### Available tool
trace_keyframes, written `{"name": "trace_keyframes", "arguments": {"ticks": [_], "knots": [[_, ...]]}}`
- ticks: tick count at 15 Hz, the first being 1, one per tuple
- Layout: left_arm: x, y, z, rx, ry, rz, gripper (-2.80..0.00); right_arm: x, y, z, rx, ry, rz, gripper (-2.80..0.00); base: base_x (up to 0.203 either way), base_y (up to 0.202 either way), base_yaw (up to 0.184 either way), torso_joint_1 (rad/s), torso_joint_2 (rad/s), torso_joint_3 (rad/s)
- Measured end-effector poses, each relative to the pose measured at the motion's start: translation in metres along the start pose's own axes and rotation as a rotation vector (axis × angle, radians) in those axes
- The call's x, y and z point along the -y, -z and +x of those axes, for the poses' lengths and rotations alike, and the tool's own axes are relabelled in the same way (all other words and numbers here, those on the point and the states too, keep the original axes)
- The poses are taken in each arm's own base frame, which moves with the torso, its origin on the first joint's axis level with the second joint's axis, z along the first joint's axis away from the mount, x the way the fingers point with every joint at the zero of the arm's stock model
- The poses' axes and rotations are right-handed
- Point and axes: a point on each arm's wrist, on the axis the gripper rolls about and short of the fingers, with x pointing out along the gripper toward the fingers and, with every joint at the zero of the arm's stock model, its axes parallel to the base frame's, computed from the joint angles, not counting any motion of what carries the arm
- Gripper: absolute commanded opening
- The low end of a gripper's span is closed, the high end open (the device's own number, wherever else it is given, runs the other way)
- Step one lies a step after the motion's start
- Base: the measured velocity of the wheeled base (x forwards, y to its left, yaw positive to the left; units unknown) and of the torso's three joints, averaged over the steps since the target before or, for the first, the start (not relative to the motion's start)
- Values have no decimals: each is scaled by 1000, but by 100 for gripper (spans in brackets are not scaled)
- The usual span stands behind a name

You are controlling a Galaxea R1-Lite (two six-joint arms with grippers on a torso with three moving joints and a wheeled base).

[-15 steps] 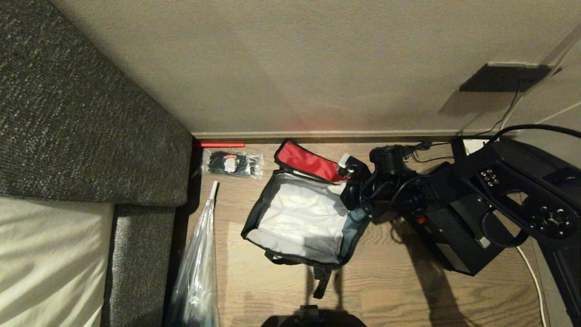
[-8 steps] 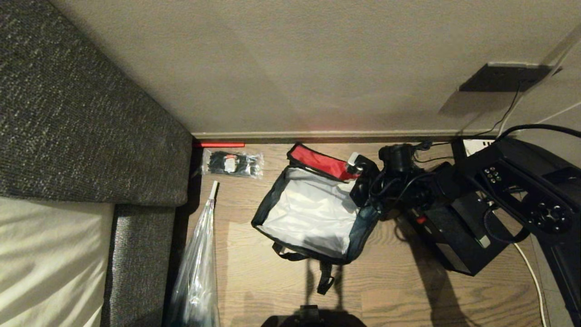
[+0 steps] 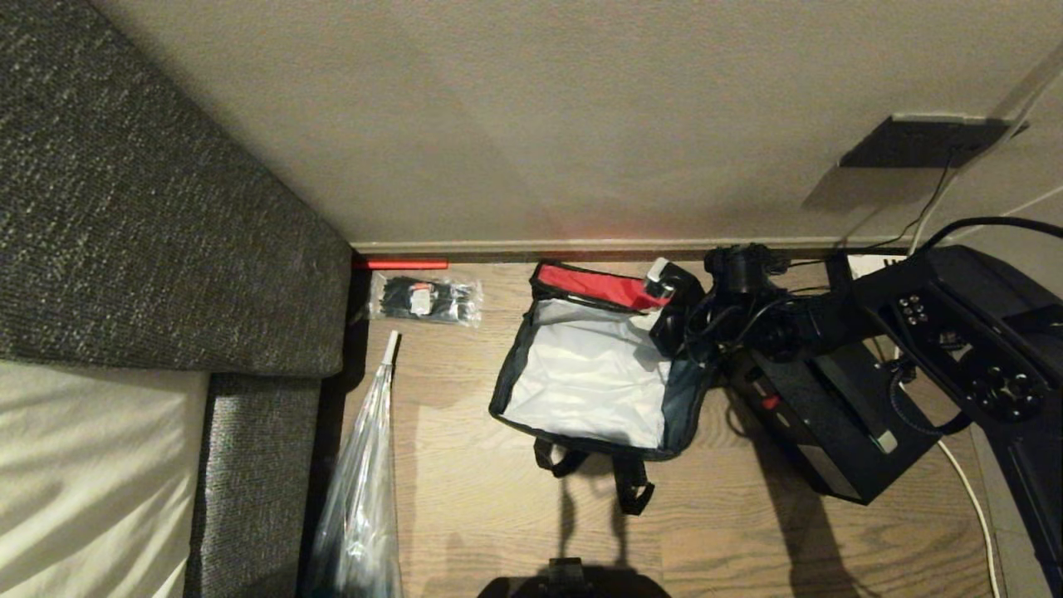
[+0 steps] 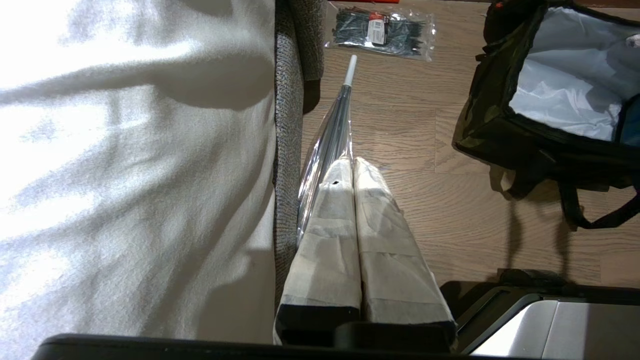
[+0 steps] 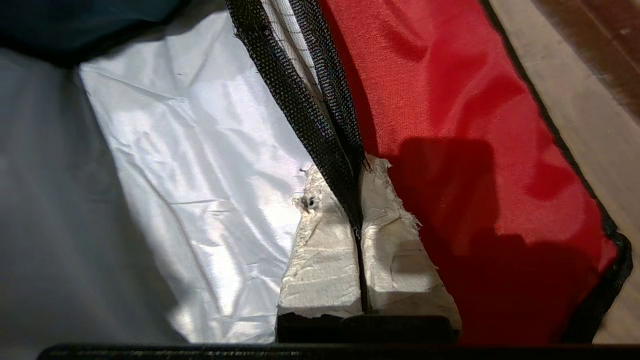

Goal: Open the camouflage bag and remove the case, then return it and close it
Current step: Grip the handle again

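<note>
Head view: The camouflage bag (image 3: 594,378) lay open on the floor (image 3: 747,531), empty, and had slid toward the case (image 3: 830,428) since a moment before. The right gripper (image 3: 664,286) was at its red lid (image 3: 594,286).
Left wrist view: The left gripper (image 4: 352,167) hung by the sofa (image 4: 287,125), fingers pressed together, holding nothing.
Right wrist view: The right fingers (image 5: 325,235) pinched the lid's black mesh edge (image 5: 300,100).
Meaning: The bag seemed to be dragged closer, so the case, still outside, could go back in.
</note>
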Motion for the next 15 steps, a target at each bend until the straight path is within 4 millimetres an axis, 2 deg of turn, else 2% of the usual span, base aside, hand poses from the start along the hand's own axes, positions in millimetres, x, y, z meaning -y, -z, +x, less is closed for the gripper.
{"name": "trace_keyframes", "arguments": {"ticks": [4,5,11,15], "knots": [[0,0,0,0,0,0,-280,3,-5,-4,-14,-9,7,-280,0,0,0,0,0,0],[0,0,0,0,0,0,-280,3,-4,-4,-19,-12,8,0,0,0,0,0,0,0],[0,0,0,0,0,-1,-280,1,2,-10,-52,-27,60,0,0,0,0,0,0,0],[0,0,0,0,0,0,-280,0,-12,-31,-42,-74,156,0,0,0,0,0,0,0]]}}
